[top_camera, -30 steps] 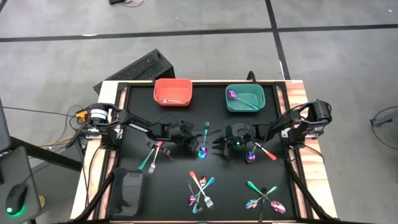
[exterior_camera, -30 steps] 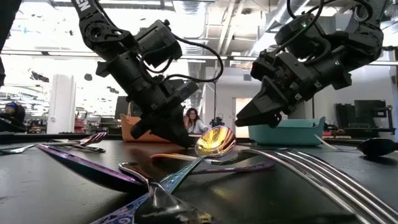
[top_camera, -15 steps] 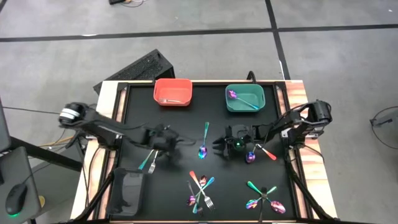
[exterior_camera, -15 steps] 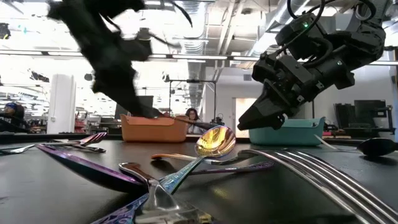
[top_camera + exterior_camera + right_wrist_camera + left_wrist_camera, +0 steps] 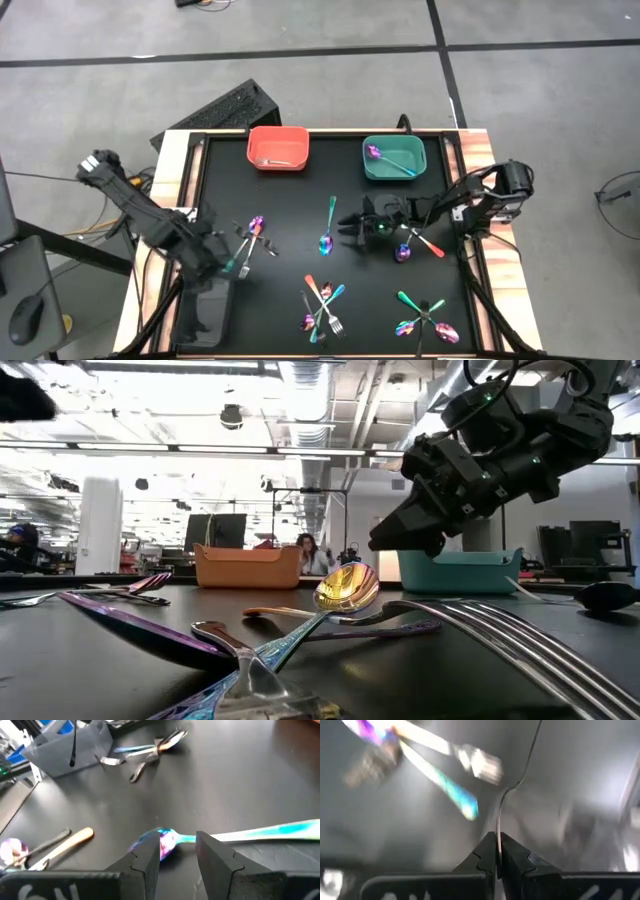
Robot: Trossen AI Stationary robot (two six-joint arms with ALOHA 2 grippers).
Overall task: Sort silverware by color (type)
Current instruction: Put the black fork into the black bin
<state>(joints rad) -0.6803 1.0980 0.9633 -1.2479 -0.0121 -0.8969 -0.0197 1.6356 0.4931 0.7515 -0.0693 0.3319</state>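
While the left gripper (image 5: 212, 262), fingers closed on a thin dark utensil, hangs over the table's near-left by the black bin (image 5: 204, 312), the right gripper (image 5: 347, 227) hovers spread just right of the teal-handled spoon (image 5: 328, 225) at mid-table.

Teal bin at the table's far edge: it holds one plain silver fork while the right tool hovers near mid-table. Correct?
Not quite. The high view shows the teal bin holding an iridescent purple-bowled spoon, not a plain silver fork. The right tool does hover near mid-table.
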